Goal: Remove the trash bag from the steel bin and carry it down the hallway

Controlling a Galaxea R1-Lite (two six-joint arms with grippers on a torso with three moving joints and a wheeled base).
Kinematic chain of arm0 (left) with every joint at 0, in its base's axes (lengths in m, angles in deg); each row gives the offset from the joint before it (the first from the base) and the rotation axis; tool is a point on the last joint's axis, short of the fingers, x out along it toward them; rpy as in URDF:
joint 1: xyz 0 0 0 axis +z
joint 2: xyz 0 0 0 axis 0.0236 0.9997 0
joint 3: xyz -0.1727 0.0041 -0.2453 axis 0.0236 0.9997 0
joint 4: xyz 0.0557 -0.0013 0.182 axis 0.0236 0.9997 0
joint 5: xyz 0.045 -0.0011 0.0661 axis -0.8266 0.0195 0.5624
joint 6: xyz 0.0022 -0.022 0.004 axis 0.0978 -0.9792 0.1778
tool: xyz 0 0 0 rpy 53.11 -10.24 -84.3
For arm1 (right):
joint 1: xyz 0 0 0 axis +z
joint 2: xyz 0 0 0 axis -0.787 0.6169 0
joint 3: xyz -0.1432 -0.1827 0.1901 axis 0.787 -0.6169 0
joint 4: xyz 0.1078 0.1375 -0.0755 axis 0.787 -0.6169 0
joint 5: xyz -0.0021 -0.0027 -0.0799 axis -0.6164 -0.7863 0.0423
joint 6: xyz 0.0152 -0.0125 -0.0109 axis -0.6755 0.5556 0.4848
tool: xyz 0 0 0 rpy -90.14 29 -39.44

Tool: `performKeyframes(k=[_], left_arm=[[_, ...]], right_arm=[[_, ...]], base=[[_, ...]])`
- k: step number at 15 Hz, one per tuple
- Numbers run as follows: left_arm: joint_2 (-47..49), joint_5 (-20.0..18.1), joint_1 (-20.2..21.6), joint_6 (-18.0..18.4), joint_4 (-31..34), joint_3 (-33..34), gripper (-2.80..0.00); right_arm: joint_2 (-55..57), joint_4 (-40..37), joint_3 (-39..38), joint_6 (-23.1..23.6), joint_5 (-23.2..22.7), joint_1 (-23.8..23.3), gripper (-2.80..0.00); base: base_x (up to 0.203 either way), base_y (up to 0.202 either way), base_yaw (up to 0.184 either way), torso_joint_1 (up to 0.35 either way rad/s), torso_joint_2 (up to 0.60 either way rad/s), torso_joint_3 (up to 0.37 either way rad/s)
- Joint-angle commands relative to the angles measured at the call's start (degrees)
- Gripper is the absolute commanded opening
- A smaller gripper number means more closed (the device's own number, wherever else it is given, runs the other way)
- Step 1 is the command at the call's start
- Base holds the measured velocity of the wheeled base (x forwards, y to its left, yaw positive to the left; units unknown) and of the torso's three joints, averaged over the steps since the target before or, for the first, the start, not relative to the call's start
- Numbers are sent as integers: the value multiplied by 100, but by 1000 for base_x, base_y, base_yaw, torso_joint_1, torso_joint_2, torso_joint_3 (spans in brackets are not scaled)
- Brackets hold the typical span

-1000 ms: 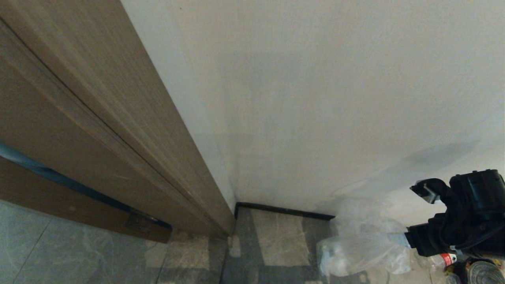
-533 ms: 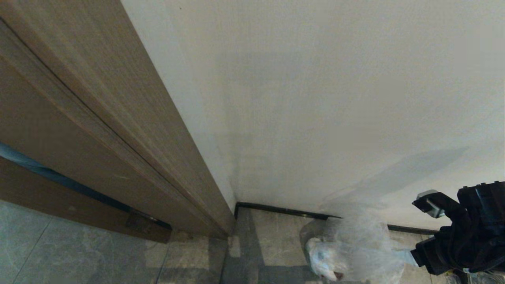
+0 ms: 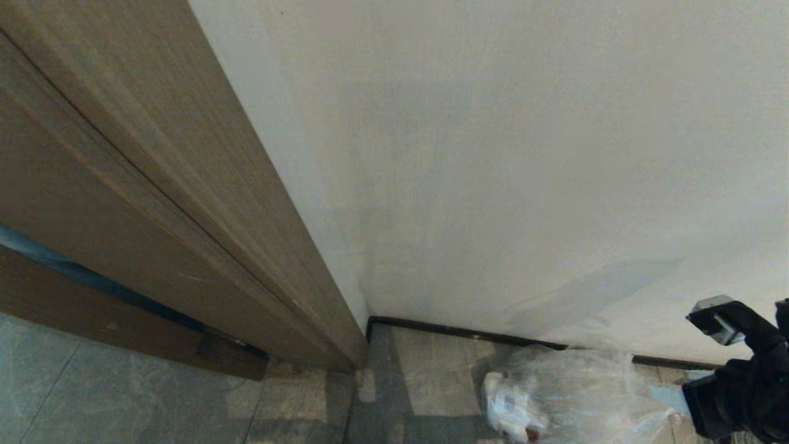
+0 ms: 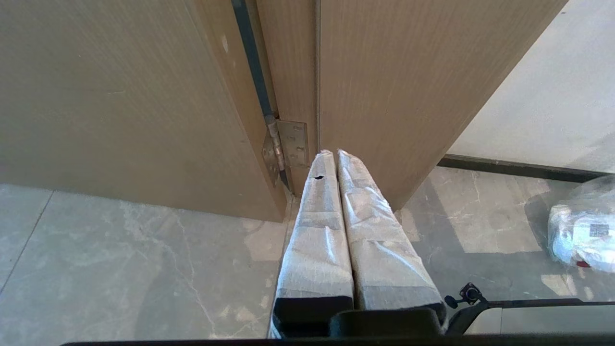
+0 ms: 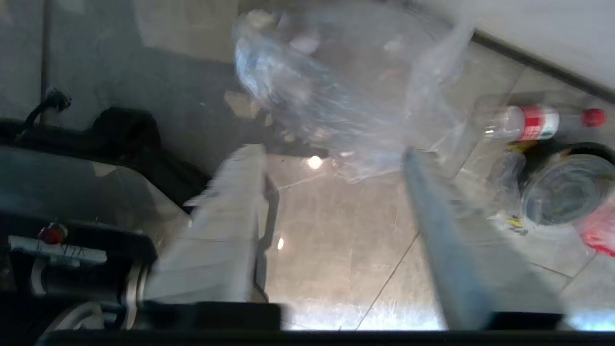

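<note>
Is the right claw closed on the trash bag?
No: in the right wrist view the right claw stands open, with the trash bag lying on the floor beyond its fingertips.

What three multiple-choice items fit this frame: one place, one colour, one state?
1. Where is the trash bag?
A. Inside a steel bin
B. On the floor tiles by the black skirting
C. Hung on a door handle

2. What colour is the cap of the bottle lying on the floor?
A. Red
B. Blue
C. Green

3. How does the left gripper stand?
A. Shut, with nothing between the fingers
B. Wide open
C. Clamped on the bag

Key:
1 B: the head view shows the bag lying on the tiles at the foot of the wall, and in the right wrist view it lies beyond the open right gripper.
2 A: the right wrist view shows a red cap and a red label.
3 A: the left wrist view shows both wrapped fingers pressed together, in front of the door hinge.
</note>
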Motion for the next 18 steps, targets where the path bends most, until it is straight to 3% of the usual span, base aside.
performKeyframes(k=[1,4,10,14,18], left_arm=[[-1,0,0,0,-1,0,-280],[0,9,0,0,-1,0,-280],[0,0,0,0,-1,0,-280],[0,9,0,0,-1,0,-280],[-9,3,0,0,-1,0,-280]], right_arm=[[-842,-133,-97,-114,176,-28,-280],[-1995,-823,-219,-572,277,-82,-280],[-4852,-1372,-1241,-789,463,-242,-280],[-6521,-1513,-1544,-799,60,-397,-280],[-6623,-1595,-1681,-879,-234,-514,-280]], base=[[0,0,0,0,0,0],[0,0,0,0,0,0],[0,0,0,0,0,0],[0,0,0,0,0,0],[0,0,0,0,0,0]])
